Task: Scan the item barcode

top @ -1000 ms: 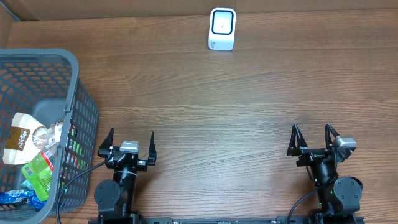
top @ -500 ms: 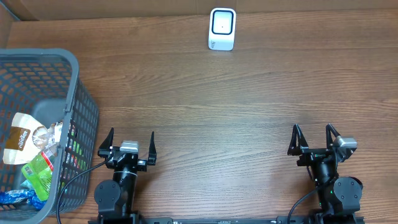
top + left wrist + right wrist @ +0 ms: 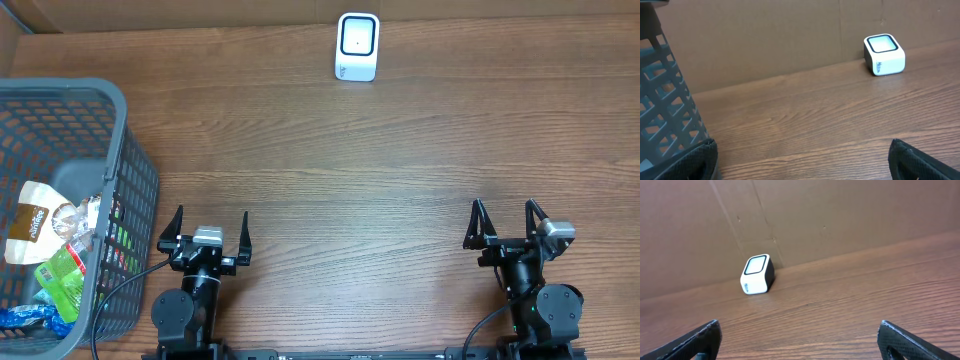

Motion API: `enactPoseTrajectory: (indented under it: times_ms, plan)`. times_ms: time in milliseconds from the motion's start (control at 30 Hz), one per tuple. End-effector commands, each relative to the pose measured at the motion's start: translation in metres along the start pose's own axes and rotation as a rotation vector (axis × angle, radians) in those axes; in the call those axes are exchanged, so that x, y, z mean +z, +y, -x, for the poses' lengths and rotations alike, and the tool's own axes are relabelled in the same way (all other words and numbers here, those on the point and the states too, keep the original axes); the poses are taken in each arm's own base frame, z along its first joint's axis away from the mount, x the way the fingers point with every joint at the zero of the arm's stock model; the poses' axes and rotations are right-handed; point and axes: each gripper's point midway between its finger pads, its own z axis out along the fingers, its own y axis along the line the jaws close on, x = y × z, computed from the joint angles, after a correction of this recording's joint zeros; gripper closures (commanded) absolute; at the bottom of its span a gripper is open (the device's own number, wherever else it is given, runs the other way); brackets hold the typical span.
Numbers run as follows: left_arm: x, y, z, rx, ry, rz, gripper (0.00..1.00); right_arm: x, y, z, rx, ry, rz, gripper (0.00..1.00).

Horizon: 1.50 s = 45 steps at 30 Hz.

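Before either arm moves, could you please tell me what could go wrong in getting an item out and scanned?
1. The packets lie piled together inside the basket, so the open left gripper may knock its tall wall or pinch two at once.
2. The scanner stands far from the basket, and a soft packet could sag or turn its barcode away on the way.
3. A black cable runs against the basket and might snag.

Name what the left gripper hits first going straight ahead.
Probably the brown cardboard wall: the left gripper points across the wooden table, between the grey plastic basket and the white box-shaped scanner.
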Motion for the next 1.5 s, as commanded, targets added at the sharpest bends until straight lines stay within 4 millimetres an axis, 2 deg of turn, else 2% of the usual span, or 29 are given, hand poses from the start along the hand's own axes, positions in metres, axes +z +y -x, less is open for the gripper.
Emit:
enactPoseTrajectory:
  times_ms: [0, 267, 533, 767, 933, 1033, 1233, 1467]
  plan:
    - [0.000, -0.002, 0.000, 0.017, -0.009, -0.005, 0.00, 0.000, -0.002, 0.000, -0.004, -0.012, -0.012, 0.00]
    - [0.000, -0.007, 0.002, 0.016, -0.020, -0.039, 0.01, 0.000, -0.001, 0.005, -0.004, -0.034, -0.005, 0.00]
    - [-0.001, -0.010, 0.005, -0.110, -0.025, -0.055, 0.00, -0.001, 0.003, 0.018, -0.004, -0.083, 0.009, 0.00]
    - [-0.006, -0.006, 0.030, -0.103, -0.071, -0.054, 0.00, -0.006, 0.018, 0.038, -0.008, -0.124, 0.072, 0.00]
    - [-0.011, -0.003, 0.049, -0.102, -0.078, -0.053, 0.00, -0.013, 0.026, 0.066, -0.013, -0.177, 0.089, 0.00]
    - [-0.011, -0.002, 0.059, -0.104, -0.066, -0.055, 0.00, -0.015, 0.029, 0.075, -0.014, -0.190, 0.093, 0.00]
    - [-0.002, 0.007, 0.098, -0.110, -0.031, -0.060, 0.00, -0.017, 0.037, 0.107, -0.076, -0.202, 0.087, 0.00]
    - [0.022, 0.022, 0.166, -0.138, 0.134, -0.086, 0.00, -0.007, 0.046, 0.151, -0.096, -0.121, 0.044, 0.00]
